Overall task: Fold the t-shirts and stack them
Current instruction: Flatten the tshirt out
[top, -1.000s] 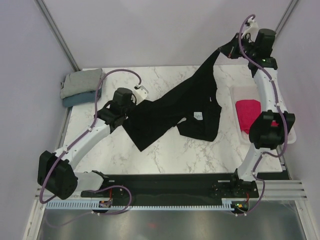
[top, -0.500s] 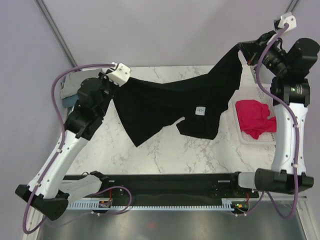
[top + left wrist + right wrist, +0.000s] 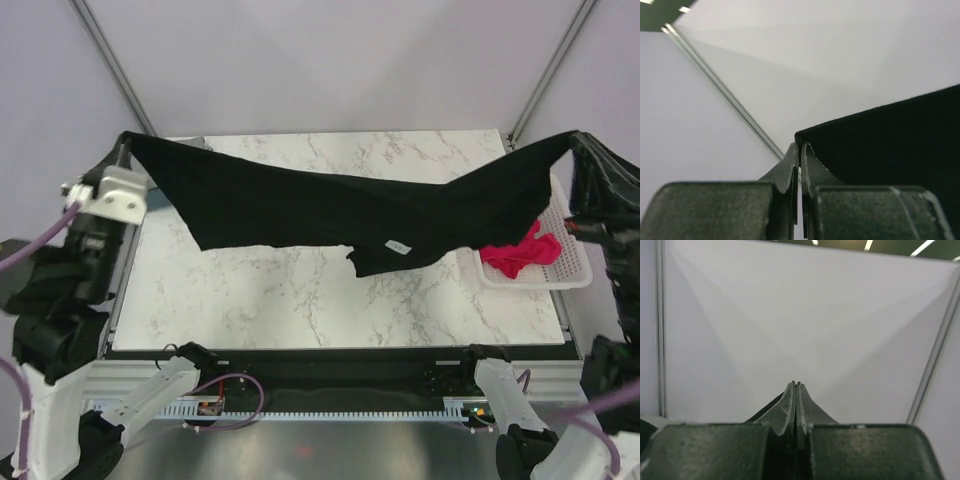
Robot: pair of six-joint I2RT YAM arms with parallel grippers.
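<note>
At the left edge of the marble table (image 3: 300, 300), raised above it, the left gripper (image 3: 800, 148) has its fingers pressed together on a corner of the black t-shirt (image 3: 330, 205). In the left wrist view the cloth's edge runs off from the tips to the right. Beyond the table's right edge the right gripper (image 3: 796, 385) is pinched just as tight, with a dark sliver of cloth below its tips, and the overhead view shows the shirt's other corner ending at it. Between the two, the shirt hangs stretched in the air above the table, sagging in the middle. A small white tag (image 3: 397, 245) shows near its lower hem; any print on it is too small to read. At the table's right edge a pink-red t-shirt (image 3: 520, 252) lies bunched in a white mesh basket (image 3: 572, 268), partly under the black cloth.
</note>
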